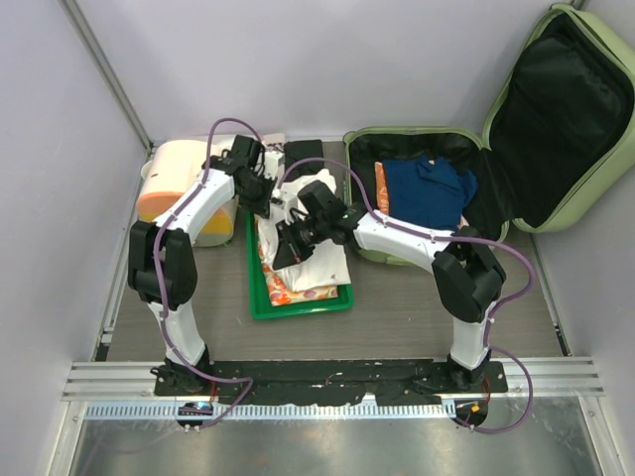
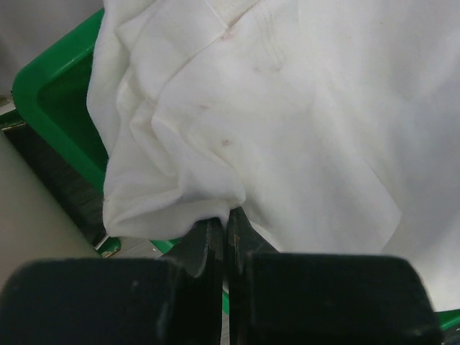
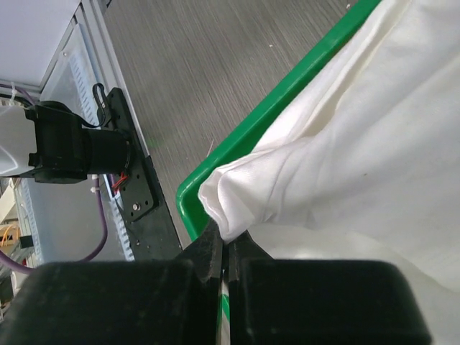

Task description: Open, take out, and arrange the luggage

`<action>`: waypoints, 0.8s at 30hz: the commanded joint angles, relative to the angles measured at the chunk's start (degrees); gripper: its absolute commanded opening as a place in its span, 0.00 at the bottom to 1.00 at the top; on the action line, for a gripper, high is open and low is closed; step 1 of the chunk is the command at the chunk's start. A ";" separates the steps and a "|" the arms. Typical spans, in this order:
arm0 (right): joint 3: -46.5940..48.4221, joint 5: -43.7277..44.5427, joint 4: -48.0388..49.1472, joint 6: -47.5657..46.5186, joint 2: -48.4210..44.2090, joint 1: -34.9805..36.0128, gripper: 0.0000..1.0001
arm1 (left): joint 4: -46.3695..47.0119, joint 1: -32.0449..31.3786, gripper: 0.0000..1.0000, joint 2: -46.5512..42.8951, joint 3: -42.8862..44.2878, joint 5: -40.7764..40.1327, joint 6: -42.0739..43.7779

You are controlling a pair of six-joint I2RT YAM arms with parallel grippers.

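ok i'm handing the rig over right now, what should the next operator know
The left gripper is shut on a fold of the white cloth, over the green tray.
The right gripper is shut on another edge of the same cloth, near a tray corner.
The luggage stands open at the right, with a blue garment inside.
Done: the luggage is opened and the white cloth is out, lying over a patterned cloth in the tray.
Left: probably lay the white cloth flat, release it, then take out and arrange the blue garment.
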 commanded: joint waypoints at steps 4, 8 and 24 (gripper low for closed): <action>1.85 -0.40 5.90 2.97 -0.45 3.21 0.01 | -1.15 0.27 0.00 -0.81 3.19 -0.92 -0.09; 0.45 0.03 4.94 2.35 -2.46 2.77 0.46 | -4.39 0.27 0.32 -0.81 5.20 -0.05 -0.61; 10.10 0.47 -17.28 -14.39 -15.83 -29.44 0.64 | -4.86 0.18 1.00 -13.28 15.15 -0.31 -2.37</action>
